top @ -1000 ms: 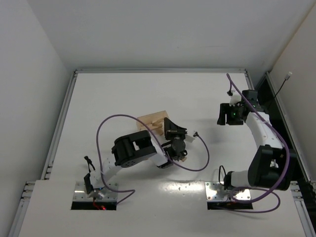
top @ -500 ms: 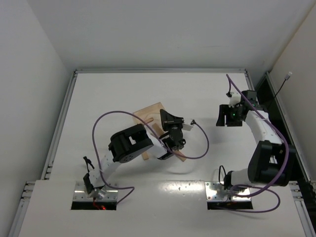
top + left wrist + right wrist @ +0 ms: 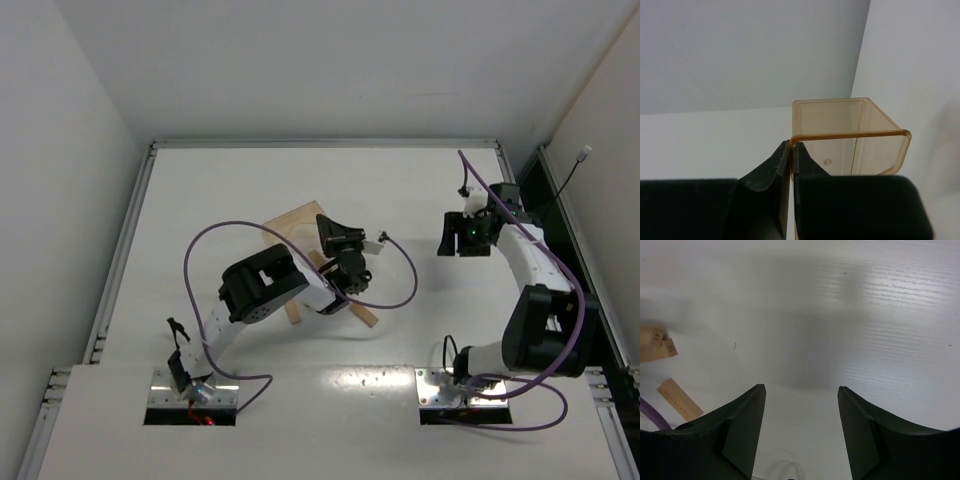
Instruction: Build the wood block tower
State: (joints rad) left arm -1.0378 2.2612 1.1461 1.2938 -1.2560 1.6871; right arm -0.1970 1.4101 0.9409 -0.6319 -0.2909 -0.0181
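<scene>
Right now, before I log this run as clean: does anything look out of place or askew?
Yes. The left gripper is pinching one thin wall of a translucent tan box rather than a block. The wood blocks lie loose on the table instead of stacked, and no standing tower is visible.

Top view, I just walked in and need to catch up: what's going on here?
The left gripper is shut on the wall of a translucent tan open box. A few light-tan rectangular wooden bars lie loose nearby; no stacked tower shows. The right gripper hovers open and empty off to the right.
</scene>
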